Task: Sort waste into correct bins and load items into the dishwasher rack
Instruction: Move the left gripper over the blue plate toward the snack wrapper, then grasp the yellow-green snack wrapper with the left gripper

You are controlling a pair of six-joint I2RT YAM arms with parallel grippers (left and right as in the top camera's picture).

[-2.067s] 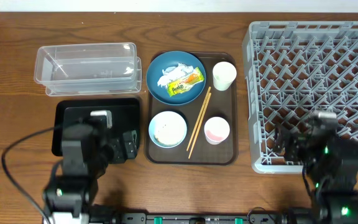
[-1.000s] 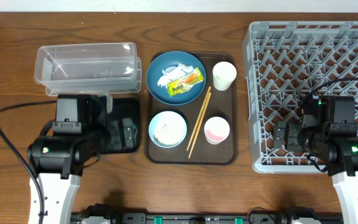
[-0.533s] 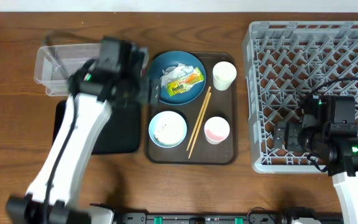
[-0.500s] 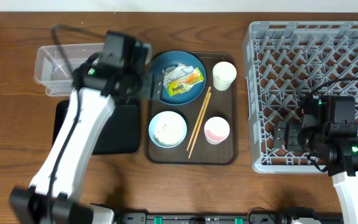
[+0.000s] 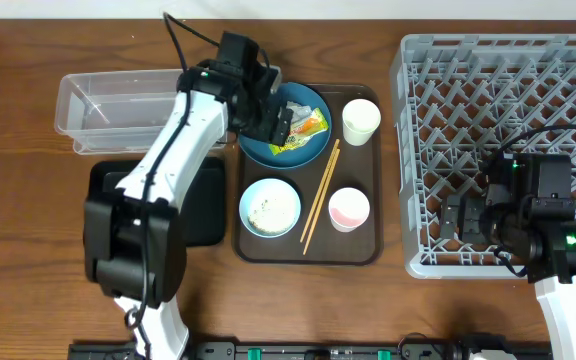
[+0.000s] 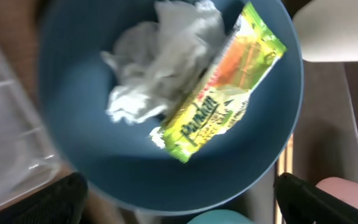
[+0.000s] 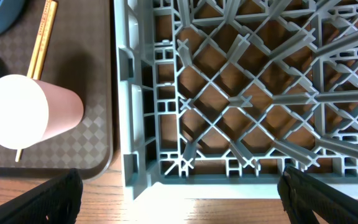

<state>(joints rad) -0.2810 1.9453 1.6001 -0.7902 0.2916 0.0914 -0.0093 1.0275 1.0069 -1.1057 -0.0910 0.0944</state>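
The dark blue plate [image 5: 258, 145] [image 6: 104, 168] sits at the back left of the brown serving tray and holds the crumpled white tissue [image 6: 160, 68] and the yellow-green wrapper [image 5: 306, 126] [image 6: 222, 106]. My left gripper [image 5: 286, 122] [image 6: 179, 208] is open and empty above the plate, its fingers wide apart. The light blue bowl [image 5: 270, 207] holds rice scraps. The chopsticks [image 5: 320, 195], white cup [image 5: 361, 120] and pink-inside cup [image 5: 349, 208] [image 7: 30, 112] stand on the tray. My right gripper [image 5: 455, 218] [image 7: 179, 205] is open and empty over the front left corner of the grey rack [image 5: 508, 130] [image 7: 241, 93].
The clear tub [image 5: 133, 100] stands at the back left. The black tray [image 5: 198, 200] lies in front of it, partly under my left arm. The brown serving tray [image 5: 368, 250] lies between the bins and the rack.
My left arm has swung from over the black tray, past the clear tub, to above the blue plate. The right arm has stayed still over the last second.
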